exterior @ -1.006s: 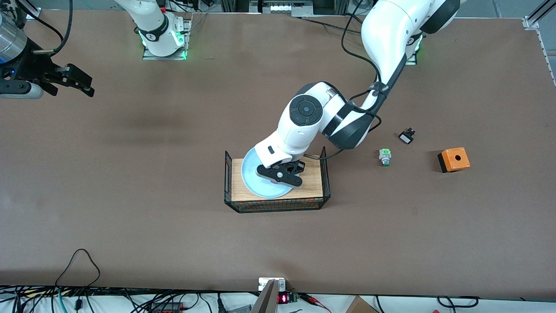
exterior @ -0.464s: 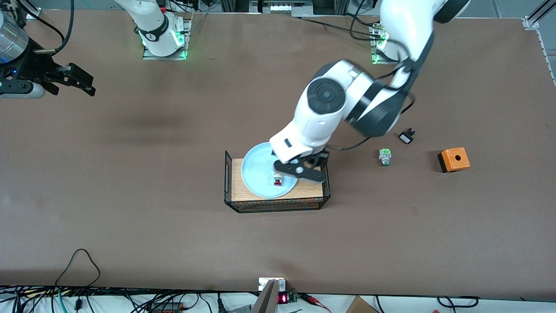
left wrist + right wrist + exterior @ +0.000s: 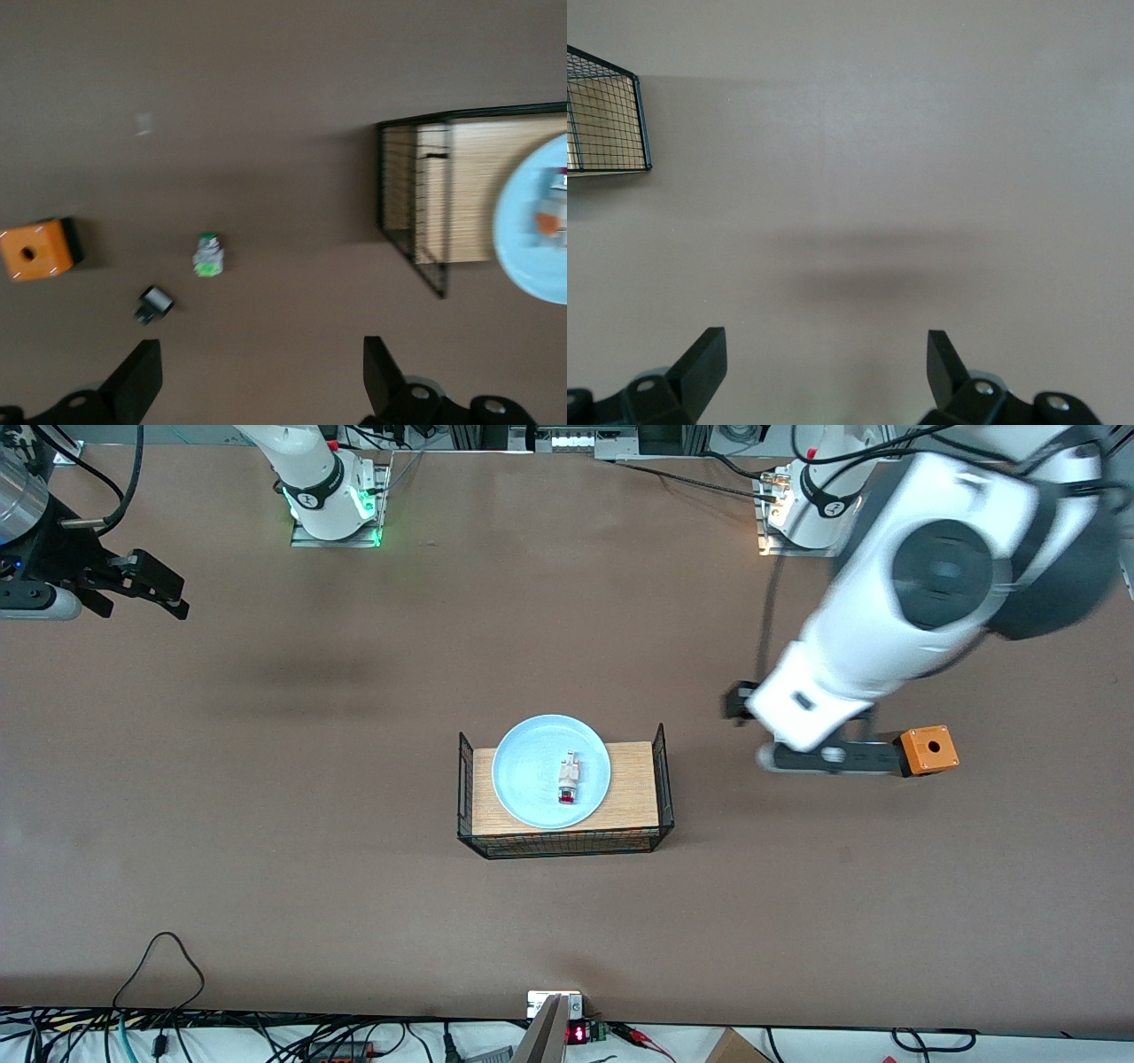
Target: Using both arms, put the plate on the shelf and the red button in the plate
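Note:
The pale blue plate lies in a black wire basket with a wooden floor. The red button lies on the plate, red cap toward the front camera. My left gripper is open and empty, up over the table between the basket and the orange box. Its wrist view shows the open gripper, the basket and part of the plate. My right gripper waits open and empty over the table at the right arm's end; it also shows in the right wrist view.
An orange box with a hole stands toward the left arm's end; it also shows in the left wrist view. A green-capped button and a small black switch lie between it and the basket, hidden under the left arm in the front view.
My left gripper let go of the red button on the plate, then rose and swung away toward the left arm's end. The right arm barely moved.

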You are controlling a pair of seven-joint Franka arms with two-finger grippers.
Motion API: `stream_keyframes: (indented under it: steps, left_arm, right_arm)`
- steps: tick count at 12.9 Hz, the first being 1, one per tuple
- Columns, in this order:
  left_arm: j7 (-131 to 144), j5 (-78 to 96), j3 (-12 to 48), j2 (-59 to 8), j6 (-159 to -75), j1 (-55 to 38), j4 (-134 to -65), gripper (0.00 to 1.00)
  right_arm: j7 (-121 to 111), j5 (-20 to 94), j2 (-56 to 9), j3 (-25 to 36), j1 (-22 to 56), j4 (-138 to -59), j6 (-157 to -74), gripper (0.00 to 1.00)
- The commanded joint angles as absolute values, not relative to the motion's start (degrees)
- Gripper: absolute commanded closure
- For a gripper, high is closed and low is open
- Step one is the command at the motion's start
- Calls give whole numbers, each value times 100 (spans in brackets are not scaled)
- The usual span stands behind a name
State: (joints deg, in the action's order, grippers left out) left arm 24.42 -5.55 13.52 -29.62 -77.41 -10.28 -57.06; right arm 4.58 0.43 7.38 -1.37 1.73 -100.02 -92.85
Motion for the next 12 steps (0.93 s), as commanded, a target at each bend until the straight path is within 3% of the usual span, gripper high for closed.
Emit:
stream_keyframes:
  steps: [1, 4, 7, 9, 12]
  left_arm:
    - [2260, -536, 1380, -2385, -7611, -538, -6342, 0]
    - [813, -53, 925, -945, -9021, -132, -8456, 0]
    - [283, -44, 398, -29, -10043, -184, -9849, 0]
    - [-646, -53, 19, 298, -10178, -526, -10186, 0]
    - [-738, -132, -9, 211, -10029, -580, -10038, 0]
  right_arm:
    - [536, 35, 773, -167, 167, -9879, -9211, 0]
    - [545, 44, 747, -184, 184, -9844, -9237, 0]
    - [545, 35, 747, -185, 229, -9853, -9202, 0]
    - [536, 44, 756, -150, 211, -9853, -9193, 0]
    - [545, 44, 774, -167, 220, -9853, -9062, 0]
